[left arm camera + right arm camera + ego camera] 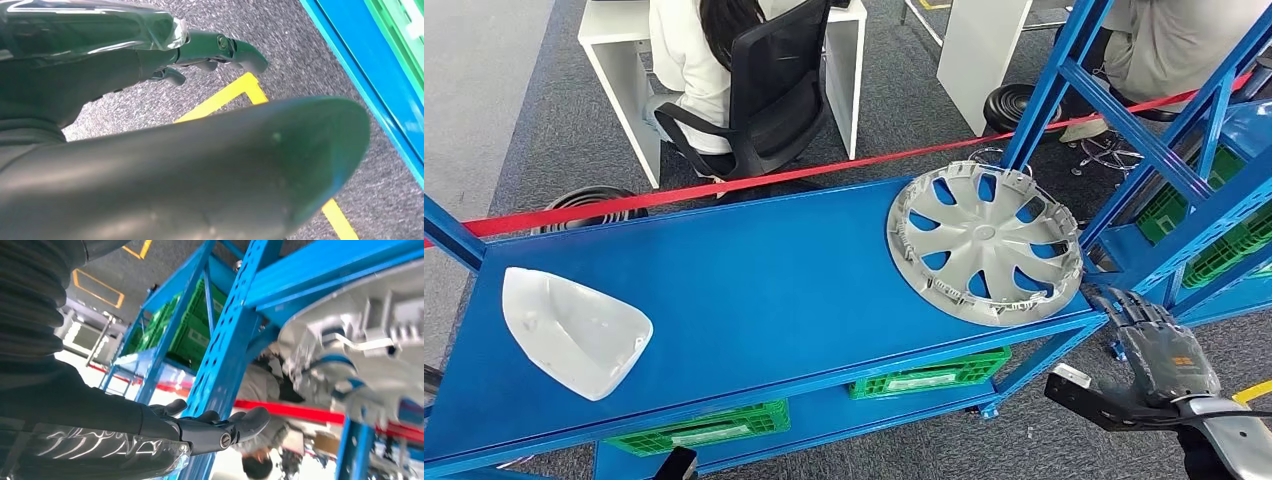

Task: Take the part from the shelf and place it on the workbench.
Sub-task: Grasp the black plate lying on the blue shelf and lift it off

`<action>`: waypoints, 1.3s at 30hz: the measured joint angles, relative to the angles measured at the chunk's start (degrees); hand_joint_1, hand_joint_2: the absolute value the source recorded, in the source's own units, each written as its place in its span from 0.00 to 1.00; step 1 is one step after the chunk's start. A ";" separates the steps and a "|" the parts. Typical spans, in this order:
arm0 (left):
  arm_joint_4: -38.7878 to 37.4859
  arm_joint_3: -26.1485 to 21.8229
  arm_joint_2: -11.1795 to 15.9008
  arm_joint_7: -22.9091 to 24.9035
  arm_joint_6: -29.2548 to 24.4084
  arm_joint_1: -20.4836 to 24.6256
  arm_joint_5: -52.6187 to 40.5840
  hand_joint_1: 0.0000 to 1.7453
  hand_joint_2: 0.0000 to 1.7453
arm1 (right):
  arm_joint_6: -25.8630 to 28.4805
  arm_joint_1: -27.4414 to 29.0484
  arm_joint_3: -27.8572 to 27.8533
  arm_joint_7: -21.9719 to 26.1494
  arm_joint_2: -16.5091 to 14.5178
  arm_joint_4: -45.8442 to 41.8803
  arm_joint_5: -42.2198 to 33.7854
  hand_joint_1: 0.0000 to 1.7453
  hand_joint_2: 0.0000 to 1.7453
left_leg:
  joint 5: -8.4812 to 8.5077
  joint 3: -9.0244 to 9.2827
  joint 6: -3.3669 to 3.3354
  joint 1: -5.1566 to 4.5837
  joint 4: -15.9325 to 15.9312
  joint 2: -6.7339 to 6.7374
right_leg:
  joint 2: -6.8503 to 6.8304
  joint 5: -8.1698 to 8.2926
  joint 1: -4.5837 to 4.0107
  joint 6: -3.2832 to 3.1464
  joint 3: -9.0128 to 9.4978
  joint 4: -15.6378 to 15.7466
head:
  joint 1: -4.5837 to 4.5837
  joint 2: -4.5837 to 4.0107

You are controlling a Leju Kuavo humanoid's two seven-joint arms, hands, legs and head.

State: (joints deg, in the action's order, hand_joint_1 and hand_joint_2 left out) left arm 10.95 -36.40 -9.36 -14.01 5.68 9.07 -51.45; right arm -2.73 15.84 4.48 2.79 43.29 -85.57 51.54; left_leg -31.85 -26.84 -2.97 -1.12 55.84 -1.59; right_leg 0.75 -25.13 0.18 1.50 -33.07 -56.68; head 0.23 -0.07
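On the blue shelf [754, 290] lay the part, a silver wheel cover [984, 242]. It rested flat on the shelf top, at the far right end, and its near rim lay just inside the shelf's front edge. The right wrist view showed that rim [360, 340] from the side, with small clips on it.

Just past that end of the shelf, lower than the wheel cover, was the right hand [1159, 345]. It held nothing. Its fingers [235, 425] were stretched out and apart, and they did not touch the wheel cover.

To do this step well, the hand should, I think, come up to the near rim. The thumb could go on top and the fingers under. The blue post [1169, 190] stood close to the wheel cover, so the hand should stay clear of it.

The left hand [215, 50] hung low by the shelf's bottom edge, over the grey floor [320, 70] and a yellow line [235, 95]. I could not tell if it was spread or closed.

A white curved shell [574, 330] lay at the other end of the shelf. Behind the shelf ran a red tape [724, 188], and a person [689, 60] sat in a black chair [774, 90].
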 joint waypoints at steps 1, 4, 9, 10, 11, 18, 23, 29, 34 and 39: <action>0.00 -0.01 -0.13 0.03 0.11 0.07 -0.13 0.00 0.00 | -0.73 1.33 -0.90 -0.40 0.45 -2.26 -0.30 0.00 1.00 | 0.00 0.00 0.00 0.00 0.00 0.02 | 0.01 0.00 0.00 0.00 -0.03 -0.03 | 0.01 0.00; 0.00 -0.02 -0.54 0.30 0.31 0.25 -0.56 0.00 0.00 | -3.13 5.53 -3.98 -1.08 2.02 -8.89 -2.42 0.00 1.00 | 0.00 -0.01 0.00 0.00 0.00 0.03 | 0.01 0.00 0.00 0.00 -0.07 -0.08 | 0.00 0.00; 0.00 -0.03 -1.16 0.48 0.31 0.38 -0.60 0.00 0.00 | -5.36 10.27 -9.54 -0.28 4.87 -17.02 -6.02 0.00 1.00 | 0.00 0.00 0.00 0.00 -0.01 0.18 | 0.11 0.00 0.01 0.00 -0.07 -0.11 | -0.01 0.00; 0.00 -0.04 -1.26 0.48 0.31 0.41 -0.45 0.00 0.00 | -5.40 10.56 -10.19 0.38 5.57 -17.87 -6.58 0.00 1.00 | 0.00 0.01 0.00 0.00 -0.01 0.23 | 0.15 0.00 0.01 0.00 -0.07 -0.11 | -0.02 0.00; 0.00 -0.05 -1.37 0.48 0.31 0.44 -0.31 0.00 0.00 | -5.31 10.52 -10.59 1.05 6.20 -18.42 -6.98 0.00 1.00 | 0.00 0.03 0.00 0.00 -0.01 0.28 | 0.20 0.00 0.01 0.00 -0.06 -0.11 | -0.02 0.00; 0.00 -0.26 -1.96 0.48 0.31 0.61 -0.07 0.00 0.00 | -4.16 8.52 -9.71 2.72 7.84 -18.68 -6.92 0.00 1.00 | 0.00 0.07 0.00 0.00 0.00 0.32 | 0.28 0.01 0.01 0.01 -0.04 -0.12 | -0.02 0.00; 0.00 -0.30 -2.14 0.48 0.31 0.63 -0.07 0.00 0.00 | -2.71 6.36 -8.24 3.99 7.68 -17.94 -6.65 0.00 1.00 | 0.00 0.06 0.01 0.01 -0.01 0.43 | 0.35 0.01 0.00 0.01 -0.08 -0.12 | 0.01 0.00; 0.00 -0.30 -2.15 0.49 0.31 0.63 -0.08 0.00 0.00 | -2.57 6.16 -8.07 4.12 7.63 -17.81 -6.58 0.00 1.00 | 0.00 0.06 0.01 0.01 -0.01 0.45 | 0.36 0.01 0.00 0.01 -0.08 -0.12 | 0.01 0.00; 0.00 -0.28 -2.58 0.62 0.40 0.88 -0.44 0.00 0.00 | 1.66 0.11 -2.39 6.15 4.72 -12.86 -1.11 0.00 1.00 | -0.01 0.13 0.01 0.05 -0.02 0.62 | 0.52 0.02 -0.06 0.00 -0.06 -0.12 | -0.02 0.00; -0.01 -0.25 -3.96 1.03 0.96 1.31 -1.63 0.00 0.00 | 26.95 -21.30 24.03 10.12 -14.21 20.43 14.75 0.00 1.00 | 0.01 0.13 0.04 0.17 -0.02 0.64 | 0.56 0.06 -0.15 -0.05 -0.09 -0.27 | 0.00 0.00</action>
State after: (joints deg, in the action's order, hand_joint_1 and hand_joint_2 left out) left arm 10.95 -36.64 -13.32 -12.98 6.63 10.38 -53.09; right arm 24.23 -5.46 28.52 12.91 29.08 -65.14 66.29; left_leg -31.84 -26.72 -2.94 -0.94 55.81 -0.96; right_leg 1.31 -25.07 0.03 1.46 -33.16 -56.95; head 0.23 -0.07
